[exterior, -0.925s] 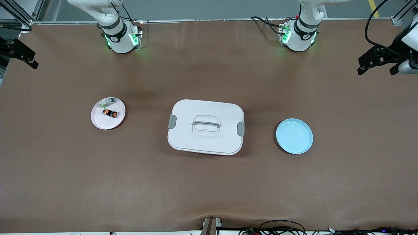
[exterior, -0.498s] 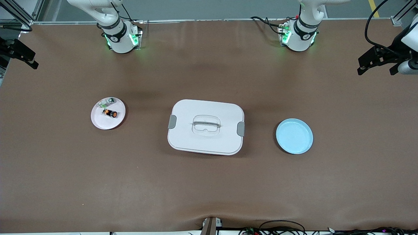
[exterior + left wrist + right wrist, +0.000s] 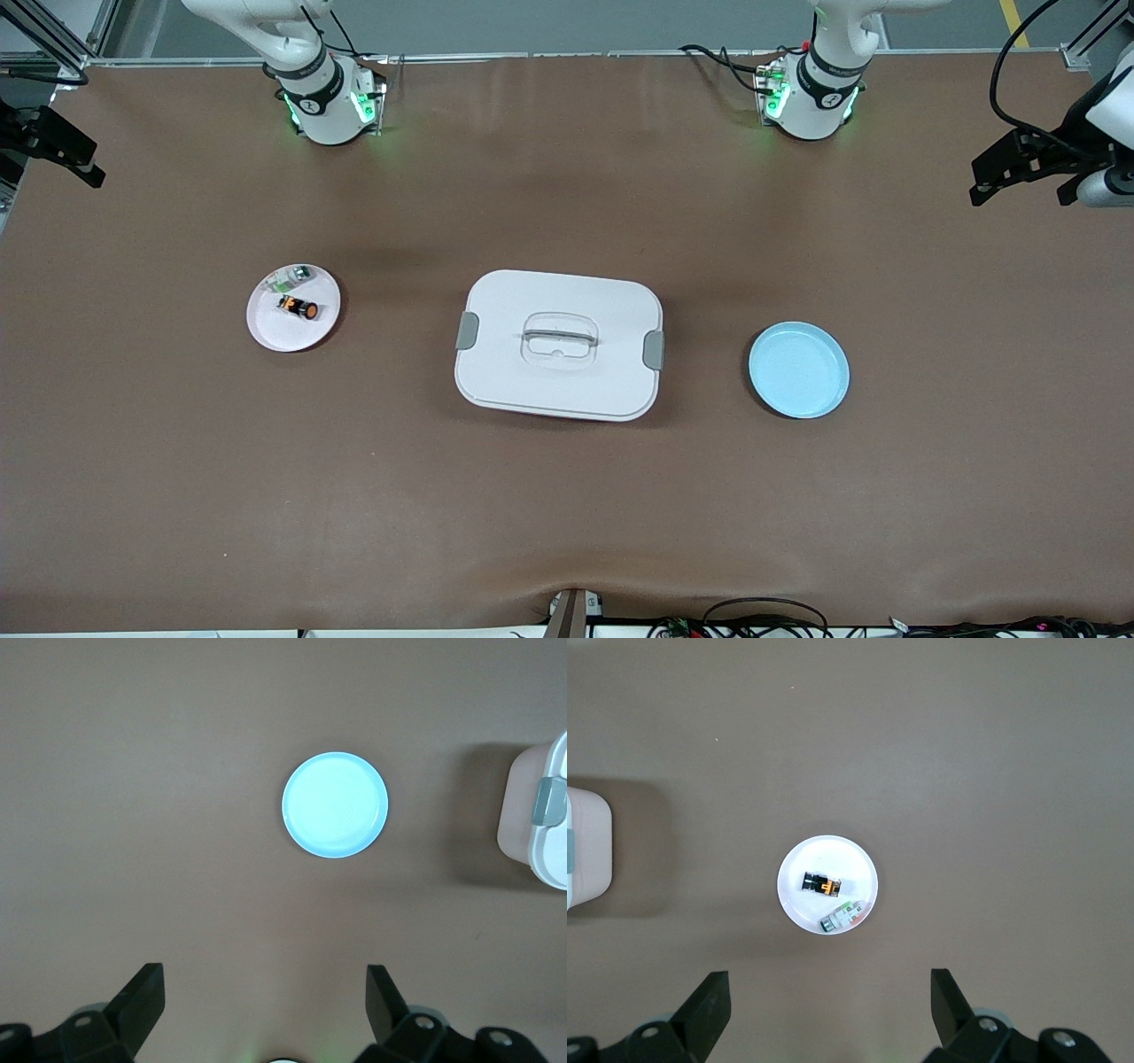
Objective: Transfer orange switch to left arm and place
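Switch (image 3: pixel 300 308) is lying on its side on the pink plate (image 3: pixel 266 332), toward the right arm's end, just beside a green-and-white part (image 3: pixel 292 278). Box (image 3: pixel 558 344) sits mid-table between it and the blue plate (image 3: pixel 798 369). Right gripper (image 3: pixel 830 1014) is high over the pink plate, fingers apart, empty. Left gripper (image 3: pixel 266 1010) is high near the blue plate, also spread, waiting. Switch looks light, rigid, round, so likely to roll. I'd pinch across the black barrel, clear of its neighbour.

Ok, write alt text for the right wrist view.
A pink plate on the brown table holds the orange switch and a green-and-white component. The right gripper hangs above, jaws open. The white box shows at one edge.
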{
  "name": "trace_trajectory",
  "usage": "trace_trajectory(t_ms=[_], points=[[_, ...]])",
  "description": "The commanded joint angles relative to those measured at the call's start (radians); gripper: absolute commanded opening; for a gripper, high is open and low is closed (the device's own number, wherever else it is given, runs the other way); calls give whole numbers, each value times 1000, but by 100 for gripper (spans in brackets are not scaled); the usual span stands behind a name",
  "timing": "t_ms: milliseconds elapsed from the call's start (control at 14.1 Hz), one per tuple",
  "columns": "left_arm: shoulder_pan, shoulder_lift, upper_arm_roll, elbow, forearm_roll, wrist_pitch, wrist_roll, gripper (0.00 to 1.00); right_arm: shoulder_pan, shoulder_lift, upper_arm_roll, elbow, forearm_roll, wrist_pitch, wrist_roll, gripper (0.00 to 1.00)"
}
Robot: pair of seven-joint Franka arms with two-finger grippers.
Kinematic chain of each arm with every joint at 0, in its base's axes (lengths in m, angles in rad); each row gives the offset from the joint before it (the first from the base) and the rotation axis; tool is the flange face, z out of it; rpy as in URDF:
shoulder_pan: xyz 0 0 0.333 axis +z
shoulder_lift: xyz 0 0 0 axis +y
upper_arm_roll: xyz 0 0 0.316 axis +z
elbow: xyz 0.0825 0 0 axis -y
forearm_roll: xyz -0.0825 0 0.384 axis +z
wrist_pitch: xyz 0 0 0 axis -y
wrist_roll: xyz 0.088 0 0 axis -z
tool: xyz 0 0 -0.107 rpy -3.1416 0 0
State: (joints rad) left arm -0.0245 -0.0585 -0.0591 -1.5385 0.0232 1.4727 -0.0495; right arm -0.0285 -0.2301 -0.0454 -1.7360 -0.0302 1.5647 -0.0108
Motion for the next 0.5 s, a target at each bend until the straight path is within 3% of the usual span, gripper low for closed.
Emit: trace_trajectory(t_ms=[0, 427], points=[[-2, 13, -1, 31, 14, -32, 19, 100, 5, 17, -7, 24, 7, -14, 2, 100], [-3, 11, -8, 26, 15, -58, 2, 100, 16, 23, -2, 17, -10, -99, 8, 100]])
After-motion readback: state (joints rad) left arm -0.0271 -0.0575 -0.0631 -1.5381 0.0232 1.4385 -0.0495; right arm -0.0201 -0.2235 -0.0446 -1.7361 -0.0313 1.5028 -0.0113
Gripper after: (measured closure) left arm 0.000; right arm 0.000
